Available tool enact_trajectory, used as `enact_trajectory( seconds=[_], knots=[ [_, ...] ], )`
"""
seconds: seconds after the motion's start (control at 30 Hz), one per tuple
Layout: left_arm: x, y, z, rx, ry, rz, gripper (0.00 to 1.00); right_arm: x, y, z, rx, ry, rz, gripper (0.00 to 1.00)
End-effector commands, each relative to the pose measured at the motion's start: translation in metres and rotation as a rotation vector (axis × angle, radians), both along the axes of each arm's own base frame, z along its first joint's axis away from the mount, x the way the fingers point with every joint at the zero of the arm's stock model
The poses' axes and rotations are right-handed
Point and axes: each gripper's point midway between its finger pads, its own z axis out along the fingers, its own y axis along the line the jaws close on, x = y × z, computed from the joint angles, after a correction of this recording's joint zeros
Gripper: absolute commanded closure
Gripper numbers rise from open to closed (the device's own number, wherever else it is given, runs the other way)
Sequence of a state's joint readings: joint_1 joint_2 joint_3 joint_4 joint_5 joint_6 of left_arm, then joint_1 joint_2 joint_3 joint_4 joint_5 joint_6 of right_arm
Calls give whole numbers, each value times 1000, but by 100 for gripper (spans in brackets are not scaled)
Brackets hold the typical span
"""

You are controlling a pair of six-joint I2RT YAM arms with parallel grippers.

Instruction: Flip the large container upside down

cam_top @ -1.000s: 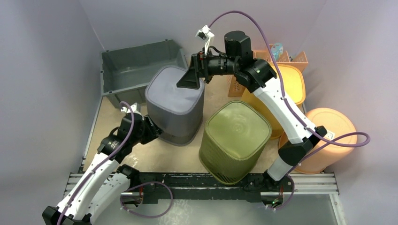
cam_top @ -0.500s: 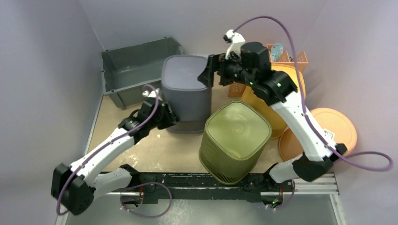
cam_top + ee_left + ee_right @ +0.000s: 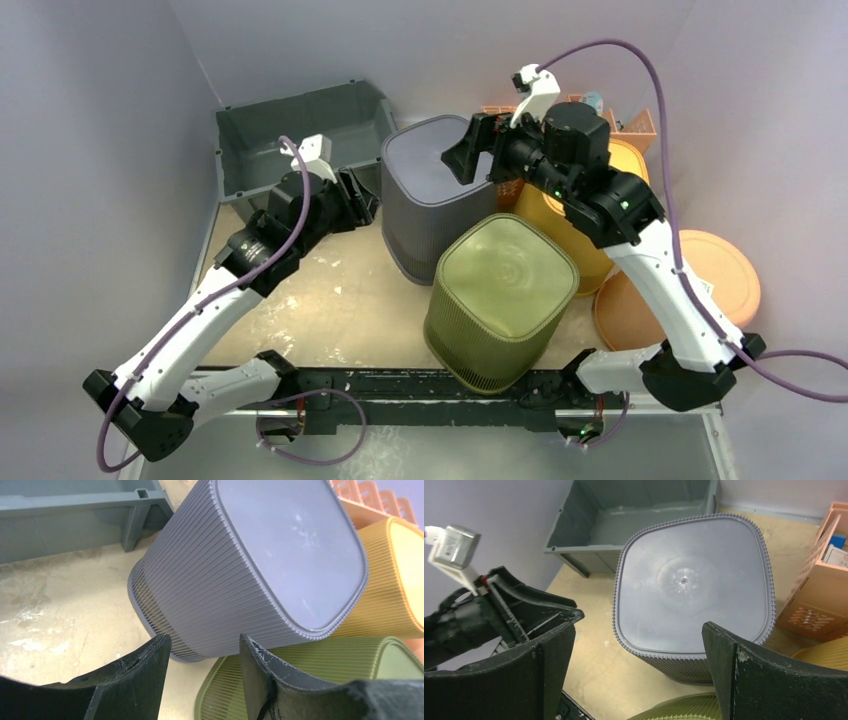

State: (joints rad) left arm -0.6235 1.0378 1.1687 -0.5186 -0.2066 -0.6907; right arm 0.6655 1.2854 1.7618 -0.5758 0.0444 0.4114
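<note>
**Grey container base-up between two open grippers**

Top external view: the grey container [image 3: 432, 190] stands on the table [image 3: 330, 300] with its closed base facing up and its rim down, in the middle of the far half; the left gripper [image 3: 362, 195] sits just beside its left wall, level with the upper part of that wall, jaws parted and holding nothing, with a narrow gap between fingertips and ribbed side; the right gripper [image 3: 470, 150] hangs over the container's far right corner, jaws spread wide and empty; the green container [image 3: 500, 300], also base-up, stands in front and overlaps the grey one's near right corner, and whether they touch cannot be told; the grey bin [image 3: 290, 140] lies behind the left gripper; the yellow container [image 3: 610, 190] and the orange crate [image 3: 640, 125] lie to the right.

Left wrist view: the two black fingers [image 3: 135, 680] of the left gripper [image 3: 205, 640] frame an open gap with nothing in it; the grey container [image 3: 250, 570] lies beyond the fingertips, its ribbed side and smooth base facing the camera, not between the jaws; the green container [image 3: 310, 665] shows below it at right.

Right wrist view: the right gripper [image 3: 640, 622] has its fingers far apart at both lower corners; the grey container [image 3: 689, 585] sits below, its base seen from above, clear of both fingers; the left gripper [image 3: 569, 612] appears at left, just beside the container's wall.
</note>
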Motion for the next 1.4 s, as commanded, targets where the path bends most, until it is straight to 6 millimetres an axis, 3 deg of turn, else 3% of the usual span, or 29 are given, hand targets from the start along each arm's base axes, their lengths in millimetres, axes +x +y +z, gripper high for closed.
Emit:
enact_trajectory(
  seconds=[0.0, 0.1, 0.33, 0.47, 0.53, 0.63, 0.73, 0.8, 0.9, 1.0, 1.1, 1.2, 1.37],
  knots=[
    [-2, 4, -35, 77, 74, -5, 48, 10, 4, 5, 8, -26, -10, 0],
    [4, -13, -48, 38, 83, -45, 48, 10, 2, 5, 4, -31, -17, 0],
    [28, -59, -60, -39, 86, -151, 48, 6, -2, 1, 5, -20, -26, 0],
    [22, -84, -57, -26, 78, -234, 49, 5, -5, -2, 1, -14, -41, 0],
    [16, -88, -51, 34, 61, -261, 49, 6, -6, -2, -1, -14, -46, 0],
    [11, -68, -29, 76, 14, -221, 49, 8, -6, -2, -8, -18, -48, 0],
    [12, -38, 21, 7, -97, -134, 48, 9, -5, -1, -12, -18, -47, 0],
    [25, -16, 45, -41, -132, -44, 47, 9, -5, -2, -10, -18, -48, 0],
    [53, 20, 56, -42, -121, 136, 46, 7, -3, -1, 3, -19, -38, 0],
    [82, 30, 46, -11, -85, 190, 46, 4, -5, 2, 14, -24, -37, 0],
    [103, 10, 35, -25, -66, 119, 46, -1, -12, 6, 18, -29, -49, 0],
    [111, -13, 20, -53, -49, 27, 46, -5, -21, 6, 18, -32, -74, 0],
    [96, -65, -2, -50, -5, -157, 47, -9, -33, 7, 12, -37, -117, 0]
  ],
)
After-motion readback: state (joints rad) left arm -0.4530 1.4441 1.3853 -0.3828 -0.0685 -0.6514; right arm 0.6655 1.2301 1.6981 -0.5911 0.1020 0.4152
